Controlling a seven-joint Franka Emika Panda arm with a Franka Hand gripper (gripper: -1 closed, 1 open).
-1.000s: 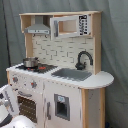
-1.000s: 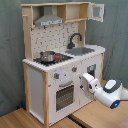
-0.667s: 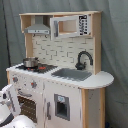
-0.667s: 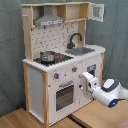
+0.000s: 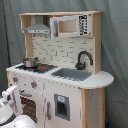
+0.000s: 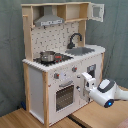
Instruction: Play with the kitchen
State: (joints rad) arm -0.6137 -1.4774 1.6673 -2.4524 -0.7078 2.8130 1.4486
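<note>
In the first exterior view the kitchen [image 5: 57,70] fills most of the scene, standing against a grey curtain [image 5: 115,50]. Going from the first exterior view's left: the range hood [image 5: 37,29] hangs over the stovetop [image 5: 35,67], where a small metal pot [image 5: 30,62] sits on a burner. Below it are the knobs [image 5: 34,85] and the oven door [image 5: 30,102], which looks closed. Further right come the grey sink [image 5: 71,74] with the black faucet [image 5: 82,59] behind it, a microwave-like cupboard [image 5: 70,26] above, and a rounded counter end at the far right.

The arm's white gripper [image 5: 11,97] comes in at the near left corner, right in front of the oven side of the toy. Its fingers are spread and hold nothing.

In the second exterior view the gripper [image 6: 88,82] reaches in from the right, just beside the front panel near the oven door [image 6: 65,95], below the knobs [image 6: 56,76]. Whether it touches the panel I cannot make out.

As for progress, I'd judge the play is only beginning: the pot stands on the stove, the oven door appears shut, the microwave door stands open. Opening the oven, turning a knob or moving the pot all seem left to do.
</note>
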